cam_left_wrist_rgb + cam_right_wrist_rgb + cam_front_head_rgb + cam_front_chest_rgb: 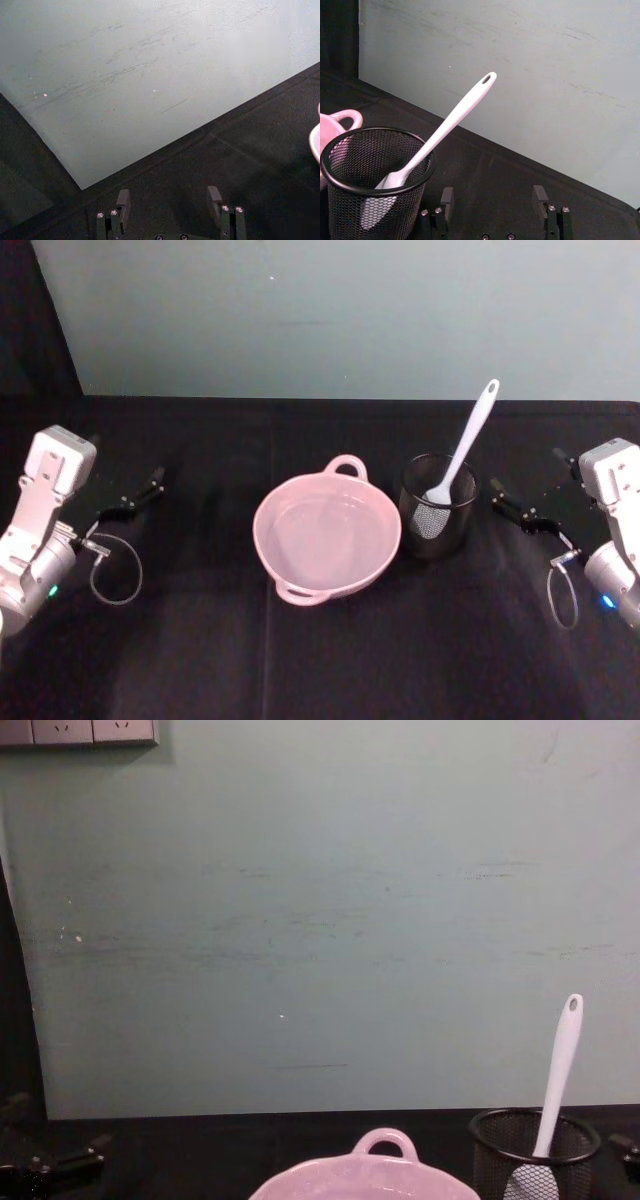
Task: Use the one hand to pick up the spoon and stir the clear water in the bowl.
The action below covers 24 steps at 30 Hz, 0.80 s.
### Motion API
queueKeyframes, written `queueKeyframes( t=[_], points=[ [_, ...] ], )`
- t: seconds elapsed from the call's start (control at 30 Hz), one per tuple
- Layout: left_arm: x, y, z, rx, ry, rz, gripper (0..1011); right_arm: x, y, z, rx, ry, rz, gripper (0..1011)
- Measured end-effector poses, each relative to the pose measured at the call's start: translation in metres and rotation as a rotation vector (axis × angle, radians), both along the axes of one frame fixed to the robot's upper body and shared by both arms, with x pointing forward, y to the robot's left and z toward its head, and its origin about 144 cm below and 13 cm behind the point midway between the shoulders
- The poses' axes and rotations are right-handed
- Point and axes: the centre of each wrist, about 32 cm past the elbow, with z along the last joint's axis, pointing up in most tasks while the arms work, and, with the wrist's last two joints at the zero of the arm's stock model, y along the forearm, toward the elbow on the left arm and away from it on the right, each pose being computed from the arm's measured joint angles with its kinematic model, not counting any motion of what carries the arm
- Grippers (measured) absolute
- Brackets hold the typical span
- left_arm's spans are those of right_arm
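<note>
The pale pink bowl sits mid-table, a faint sheen of clear water inside it. Just to its right, the white spoon stands head-down in a black wire-mesh cup, its handle leaning up and to the right. In the right wrist view the spoon rises from the cup ahead of my right gripper, which is open and empty. That right gripper hovers just right of the cup. My left gripper rests far left of the bowl, open and empty.
A pale green wall backs the black cloth table. The chest view shows the bowl, the cup and the spoon low at the right. Cable loops hang by both wrists.
</note>
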Motion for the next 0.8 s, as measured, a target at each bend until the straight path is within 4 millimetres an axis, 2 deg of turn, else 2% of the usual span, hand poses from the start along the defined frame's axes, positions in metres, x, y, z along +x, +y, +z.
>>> queueKeyframes(
  t=[0.33, 0.63, 0.8],
  points=[
    [0.0, 0.0, 0.0, 0.0, 0.0, 0.0, 1011, -0.002, -0.001, 0.002, 0.002, -0.002, -0.003, 1004],
    [0.0, 0.0, 0.0, 0.0, 0.0, 0.0, 1011, -0.033, -0.007, 0.02, 0.034, -0.026, -0.004, 1004],
    [0.0, 0.0, 0.0, 0.0, 0.0, 0.0, 1011, -0.037, -0.01, 0.027, 0.108, -0.009, 0.054, 1004]
  ],
)
